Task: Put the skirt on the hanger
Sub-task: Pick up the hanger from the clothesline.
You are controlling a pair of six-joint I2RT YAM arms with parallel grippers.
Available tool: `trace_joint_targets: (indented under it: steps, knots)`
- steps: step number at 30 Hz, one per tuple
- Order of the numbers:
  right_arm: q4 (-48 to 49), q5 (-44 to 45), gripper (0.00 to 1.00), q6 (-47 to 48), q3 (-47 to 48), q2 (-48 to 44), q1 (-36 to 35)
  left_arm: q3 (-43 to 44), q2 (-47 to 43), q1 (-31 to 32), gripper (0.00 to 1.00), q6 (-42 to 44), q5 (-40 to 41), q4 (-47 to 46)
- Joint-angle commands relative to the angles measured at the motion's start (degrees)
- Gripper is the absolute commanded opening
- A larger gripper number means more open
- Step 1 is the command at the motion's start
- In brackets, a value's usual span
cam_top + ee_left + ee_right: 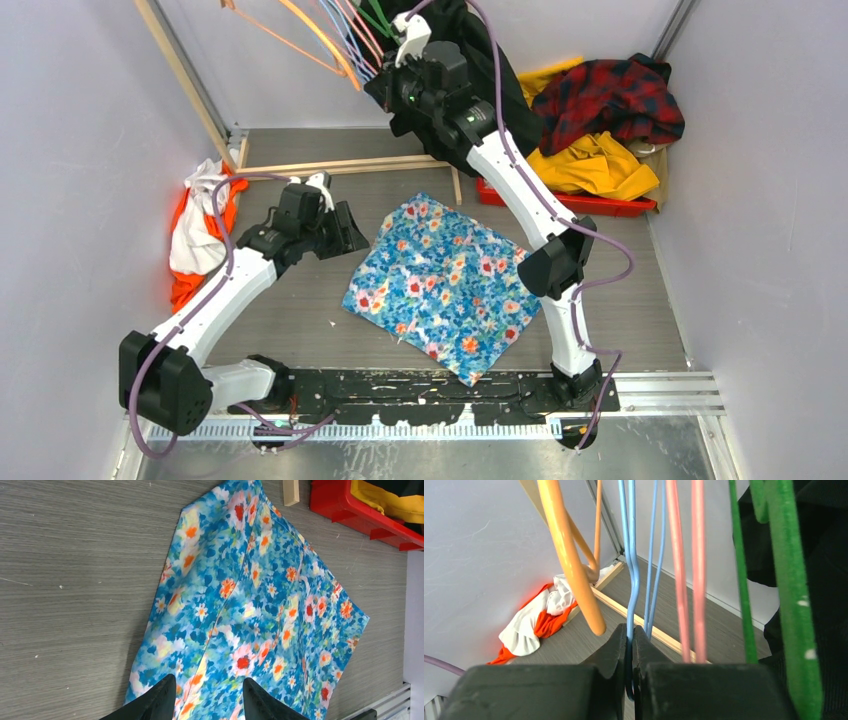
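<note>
Our right gripper (630, 636) pinches the blue hanger (634, 575) at the far rack. The crowding orange hanger (570, 555) and pink hanger (677, 580) could snag it as we pull. Our left gripper (209, 700) hangs open over the skirt (440, 285), which lies flat mid-table, near-left of the red bin (580, 205).

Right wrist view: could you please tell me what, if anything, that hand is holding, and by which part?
The right hand is shut on the thin blue wire hanger, pinching the lowest stretch of its wire.
</note>
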State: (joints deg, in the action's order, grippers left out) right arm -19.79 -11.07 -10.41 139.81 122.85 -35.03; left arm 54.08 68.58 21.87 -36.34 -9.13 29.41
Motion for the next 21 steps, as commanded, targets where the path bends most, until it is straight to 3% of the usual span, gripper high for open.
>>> trace_joint_targets:
  steps: [1,15,21]
  knots:
    - [6.8,-0.3,0.01,-0.5,0.2,-4.8,0.1,0.5,-2.2,-0.6,0.51,1.1,-1.2,-1.8]
    - [15.6,-0.8,0.01,-0.1,-5.9,-11.3,-2.2,-0.3,-4.0,-1.1,0.51,1.1,-1.2,-1.4]
    - [13.4,0.2,0.01,1.1,-4.7,-11.3,-2.9,-0.6,-4.7,-1.3,0.51,1.1,-1.5,-1.3]
